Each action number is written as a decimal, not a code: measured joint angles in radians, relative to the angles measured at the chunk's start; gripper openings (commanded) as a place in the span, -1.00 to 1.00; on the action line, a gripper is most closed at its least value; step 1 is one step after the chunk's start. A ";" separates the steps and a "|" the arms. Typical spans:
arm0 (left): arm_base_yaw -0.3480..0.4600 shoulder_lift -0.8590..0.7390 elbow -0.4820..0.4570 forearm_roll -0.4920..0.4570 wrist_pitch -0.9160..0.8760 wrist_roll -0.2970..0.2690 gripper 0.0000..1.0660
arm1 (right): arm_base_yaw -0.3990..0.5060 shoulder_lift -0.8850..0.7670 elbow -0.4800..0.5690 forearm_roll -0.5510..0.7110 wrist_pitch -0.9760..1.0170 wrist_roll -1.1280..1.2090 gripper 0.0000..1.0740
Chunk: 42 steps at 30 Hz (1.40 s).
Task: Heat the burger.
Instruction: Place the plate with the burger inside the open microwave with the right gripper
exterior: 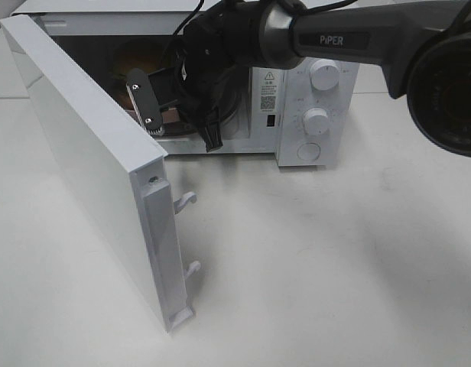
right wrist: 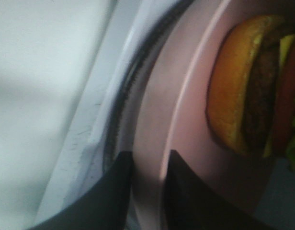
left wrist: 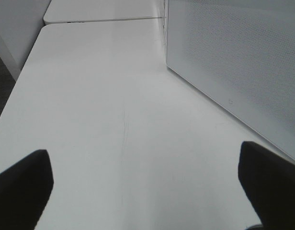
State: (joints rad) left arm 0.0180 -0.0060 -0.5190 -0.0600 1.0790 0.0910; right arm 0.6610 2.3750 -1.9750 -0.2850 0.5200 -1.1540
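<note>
Your right gripper [right wrist: 150,163] pinches the rim of the pink plate [right wrist: 186,96] inside the microwave [exterior: 312,92] — the burger [right wrist: 253,86] sits on that plate.
The microwave door [exterior: 75,138] stands swung wide and your right arm reaches into the cavity, where the burger shows dimly towards the back. Your left gripper [left wrist: 145,187] hangs over the white table [left wrist: 90,96] beside the door's perforated panel — fingers [left wrist: 23,184] spread wide, holding nothing.
</note>
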 measured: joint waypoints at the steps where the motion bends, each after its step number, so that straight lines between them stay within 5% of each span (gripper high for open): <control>1: 0.000 0.000 0.000 0.000 0.000 0.000 0.83 | -0.001 -0.001 -0.001 -0.005 -0.008 0.012 -0.17; 16: 0.000 0.000 0.000 0.000 0.000 0.000 0.83 | 0.001 -0.013 0.014 0.055 0.002 0.037 0.03; 24: 0.000 0.000 0.000 0.000 0.000 0.000 0.83 | 0.002 -0.120 0.199 0.063 -0.076 0.038 0.41; 42: 0.000 0.000 0.000 0.000 0.000 0.000 0.83 | 0.002 -0.410 0.594 0.056 -0.182 0.040 0.42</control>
State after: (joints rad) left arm 0.0180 -0.0060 -0.5190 -0.0600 1.0790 0.0910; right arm 0.6630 1.9650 -1.3810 -0.2290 0.3380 -1.1140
